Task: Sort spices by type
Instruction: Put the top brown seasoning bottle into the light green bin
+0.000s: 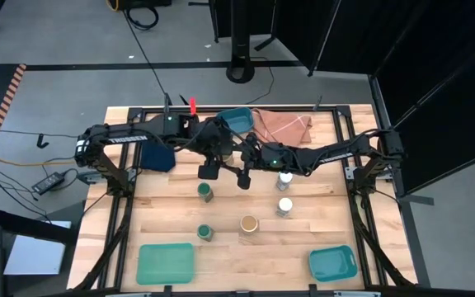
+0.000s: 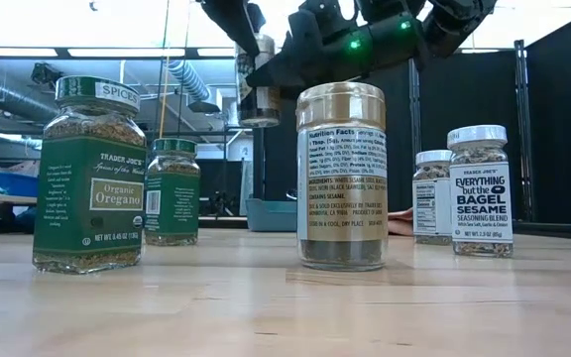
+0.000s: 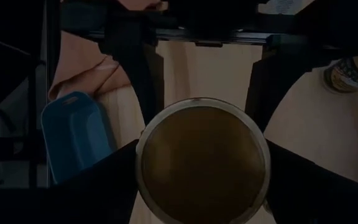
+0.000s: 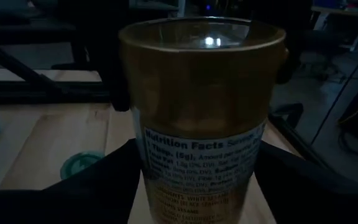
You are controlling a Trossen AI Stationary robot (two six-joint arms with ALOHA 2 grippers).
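One tan-lidded jar (image 2: 258,84) is held in the air over the middle of the table, in my left gripper. My left gripper (image 3: 204,171) hangs over it, and my right gripper (image 4: 197,180) reaches in level from the right. Only the left is shut on this jar; the right is open. Five jars stand upright on the table. Two have green lids (image 1: 205,192) (image 1: 205,233), one has a tan lid (image 1: 249,224), and two have white lids (image 1: 284,180) (image 1: 284,206). My left gripper comes from above, pointing down, with one finger on each side of the jar's tan lid (image 3: 148,155). The jar hangs upright below it, clear of the table. My right gripper is open around the jar's labelled body (image 4: 160,168) below the lid. It comes in level from the table's right side, fingers across the upright jar. How far back the jar reaches cannot be seen.
A teal tray (image 1: 166,262) lies at the near left, another (image 1: 333,262) at the near right, and a third (image 1: 237,121) at the far edge beside a pink cloth (image 1: 285,125). A dark blue cloth (image 1: 157,157) lies under my left arm.
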